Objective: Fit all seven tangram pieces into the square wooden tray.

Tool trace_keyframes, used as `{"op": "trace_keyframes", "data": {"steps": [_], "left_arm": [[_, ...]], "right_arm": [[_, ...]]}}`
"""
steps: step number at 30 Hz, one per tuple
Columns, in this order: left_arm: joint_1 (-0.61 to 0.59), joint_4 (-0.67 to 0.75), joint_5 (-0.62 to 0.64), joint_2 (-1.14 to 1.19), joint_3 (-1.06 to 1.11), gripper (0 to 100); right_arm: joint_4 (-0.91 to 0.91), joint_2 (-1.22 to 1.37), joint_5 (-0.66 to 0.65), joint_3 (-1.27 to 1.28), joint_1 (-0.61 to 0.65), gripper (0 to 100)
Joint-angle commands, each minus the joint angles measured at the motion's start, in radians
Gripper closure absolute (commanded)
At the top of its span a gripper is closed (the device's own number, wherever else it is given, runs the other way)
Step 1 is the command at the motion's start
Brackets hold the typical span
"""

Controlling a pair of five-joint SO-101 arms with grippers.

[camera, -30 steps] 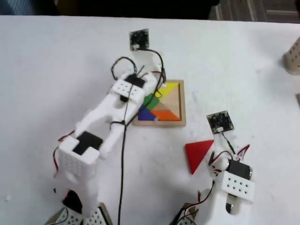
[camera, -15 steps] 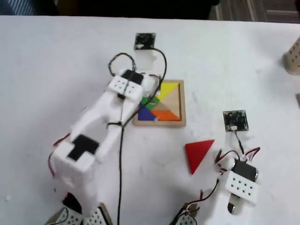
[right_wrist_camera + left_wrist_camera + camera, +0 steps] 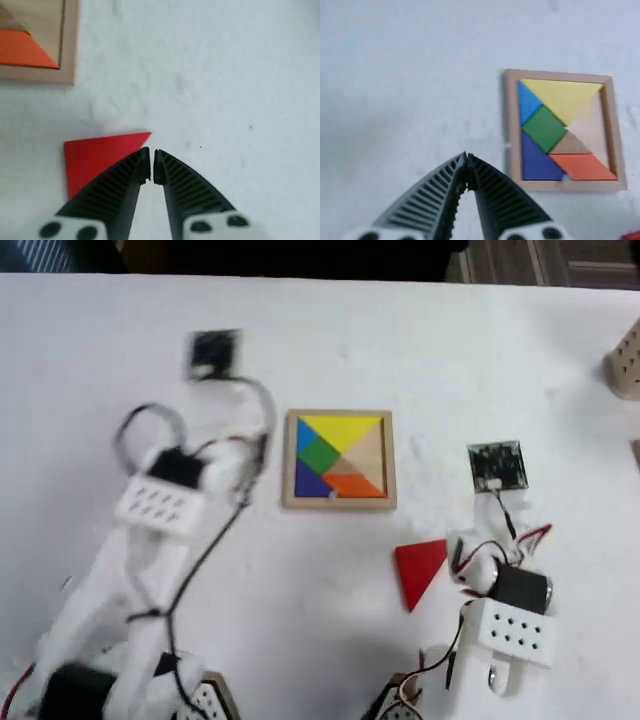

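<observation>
The wooden tray (image 3: 339, 503) sits mid-table (image 3: 500, 360) packed with coloured pieces (image 3: 322, 454), and the red triangle (image 3: 418, 568) lies flat on the table outside it, a bit off one corner on the right arm's side. The high view gives the layout, but the right wrist view is where you see the right claw (image 3: 151, 165) pinched to a thin slit with nothing in it, tips right at the triangle's pointed corner (can't tell if it's touching). The left wrist view has the left claw (image 3: 467, 172) closed tip to tip and empty over bare table, well to the side of the tray, plus a wood-coloured patch (image 3: 590, 125) along one side inside the tray.
</observation>
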State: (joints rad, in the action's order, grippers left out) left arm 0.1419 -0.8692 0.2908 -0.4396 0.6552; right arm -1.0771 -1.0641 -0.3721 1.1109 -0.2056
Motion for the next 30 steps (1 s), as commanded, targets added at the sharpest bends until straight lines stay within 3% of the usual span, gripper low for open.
{"op": "trace_keyframes", "data": {"steps": [1, 6, 10, 13, 17, 19, 23, 30], "left_arm": [[-0.251, 0.003, -0.011, -0.203, 0.192, 98], [-0.44, 0.169, -0.011, -0.236, 0.388, 98], [-0.509, 0.287, -0.011, -0.236, 0.483, 98], [-0.481, 0.358, -0.018, -0.236, 0.552, 98], [-0.404, 0.482, -0.213, -0.237, 0.64, 98], [-0.389, 0.54, -0.253, -0.237, 0.658, 98], [-0.369, 0.6, -0.256, -0.237, 0.69, 98], [-0.371, 0.601, -0.258, -0.242, 0.698, 98]], "right_arm": [[0.038, 0.099, 0.097, -0.104, 0.111, 98.1], [0.125, 0.369, 0.207, -0.293, 0.231, 98.1], [0.22, 0.611, 0.218, -0.474, 0.308, 98.1], [0.337, 0.803, 0.218, -0.605, 0.354, 98.1], [0.51, 1.09, 0.218, -0.792, 0.4, 98.1], [0.539, 1.241, 0.218, -0.914, 0.423, 98.1], [0.516, 1.523, 0.218, -1.198, 0.437, 98.1], [0.325, 1.925, 0.218, -1.734, 0.42, 98.1]]}}
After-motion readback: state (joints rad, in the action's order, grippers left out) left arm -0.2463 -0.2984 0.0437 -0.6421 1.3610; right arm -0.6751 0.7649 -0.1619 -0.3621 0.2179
